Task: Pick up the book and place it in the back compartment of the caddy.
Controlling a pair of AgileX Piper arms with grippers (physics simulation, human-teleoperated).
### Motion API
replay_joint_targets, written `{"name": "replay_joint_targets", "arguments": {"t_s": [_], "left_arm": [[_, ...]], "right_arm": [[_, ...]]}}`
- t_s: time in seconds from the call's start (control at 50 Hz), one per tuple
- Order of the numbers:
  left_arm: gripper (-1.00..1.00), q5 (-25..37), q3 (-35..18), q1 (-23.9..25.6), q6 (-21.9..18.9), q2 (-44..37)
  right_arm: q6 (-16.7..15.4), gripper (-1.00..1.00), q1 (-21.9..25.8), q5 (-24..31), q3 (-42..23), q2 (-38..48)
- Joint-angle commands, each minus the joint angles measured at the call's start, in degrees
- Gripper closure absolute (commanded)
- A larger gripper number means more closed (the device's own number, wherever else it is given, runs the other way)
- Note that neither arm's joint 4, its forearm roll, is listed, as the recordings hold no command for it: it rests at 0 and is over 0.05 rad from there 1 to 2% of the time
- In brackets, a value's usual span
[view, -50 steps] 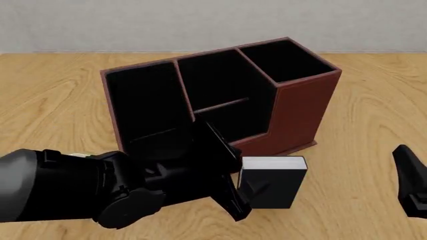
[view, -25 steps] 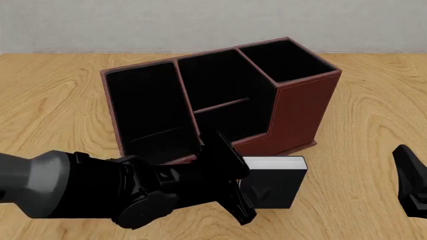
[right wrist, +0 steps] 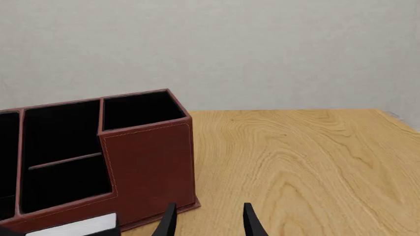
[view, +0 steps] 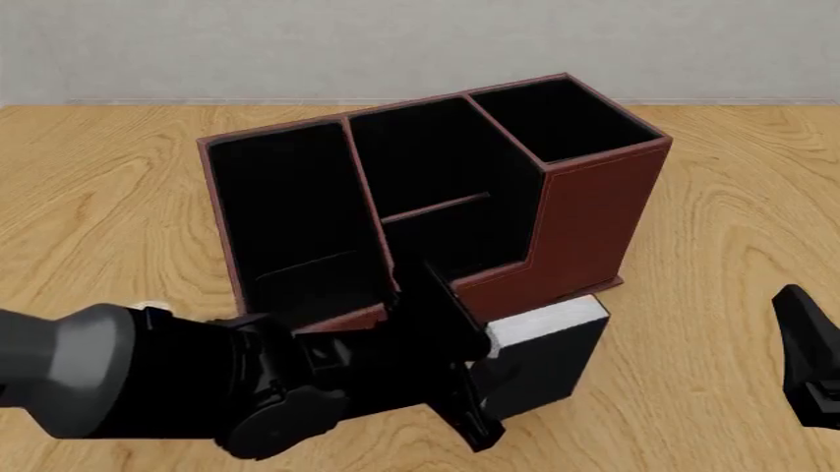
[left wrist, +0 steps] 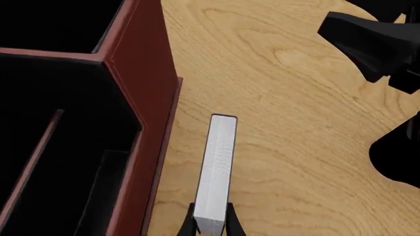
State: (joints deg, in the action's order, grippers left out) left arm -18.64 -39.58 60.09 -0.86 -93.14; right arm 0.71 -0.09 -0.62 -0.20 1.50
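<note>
The book [view: 549, 362], black with white page edges, is tilted just in front of the caddy [view: 597, 211], close to its low front wall. My left gripper [view: 481, 366] is shut on the book's near end. The left wrist view shows the page edges of the book [left wrist: 220, 162] running away from the gripper [left wrist: 211, 229], with the caddy's red wall [left wrist: 141, 83] alongside. The front compartment [view: 453, 244] lies between the thin divider and the low wall, black inside and partly hidden by my arm. My right gripper [view: 808, 354] hangs open at the right edge, far from the book.
In the right wrist view the caddy [right wrist: 147, 157] stands ahead of my open right gripper [right wrist: 208, 223], with a corner of the book [right wrist: 82, 225] low beside it. Its tall end cell [view: 565, 118] rises at the back right. Bare wooden table [view: 735, 226] lies to the right.
The book has tipped and risen a little, its top swinging toward the caddy's low wall, held in my left gripper. The right arm has not moved.
</note>
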Motion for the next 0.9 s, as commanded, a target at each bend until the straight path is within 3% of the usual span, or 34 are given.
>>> {"name": "replay_joint_targets", "arguments": {"t_s": [0.02, 0.22, 0.24, 0.9], "left_arm": [[1.0, -0.77, 0.69, -0.14, -2.75, 1.01], [1.0, -0.36, 1.14, 0.62, -3.64, 2.75], [1.0, -1.95, 2.69, -1.43, -6.13, 5.26], [1.0, 3.07, 2.71, -2.24, -5.06, 15.83]], "right_arm": [[-0.01, -1.0, 0.0, 0.34, -0.05, -0.3], [0.01, -1.0, 0.0, 0.17, 0.0, -0.16], [-0.04, -1.0, 0.01, 0.25, -0.02, -0.28], [0.01, -1.0, 0.01, -0.32, 0.06, 0.28]]}}
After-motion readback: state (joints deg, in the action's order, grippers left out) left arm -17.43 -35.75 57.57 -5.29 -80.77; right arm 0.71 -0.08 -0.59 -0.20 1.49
